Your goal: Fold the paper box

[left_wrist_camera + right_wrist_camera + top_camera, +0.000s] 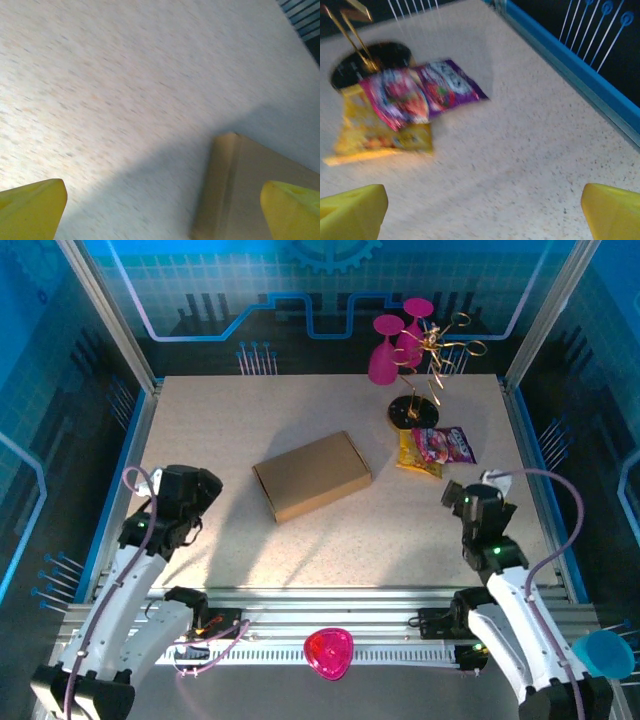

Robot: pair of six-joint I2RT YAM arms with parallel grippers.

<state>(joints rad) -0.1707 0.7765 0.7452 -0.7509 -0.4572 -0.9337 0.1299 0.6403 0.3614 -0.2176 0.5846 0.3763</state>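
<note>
The paper box [312, 476], plain brown cardboard, lies shut and flat in the middle of the table. My left gripper [203, 484] hovers to its left, apart from it. In the left wrist view one corner of the paper box [255, 185] shows by the right finger, and the left gripper [165, 210] stands open with bare table between its yellow fingertips [32, 207]. My right gripper [460, 494] sits to the right of the box, clear of it. In the right wrist view the right gripper [485, 210] is open over bare table.
Purple and yellow snack packets [435, 450] [405, 110] lie just ahead of the right gripper. Behind them a gold wire stand [432, 360] on a black base [412, 412] holds pink glasses. A blue rail [570, 65] runs along the table's right edge.
</note>
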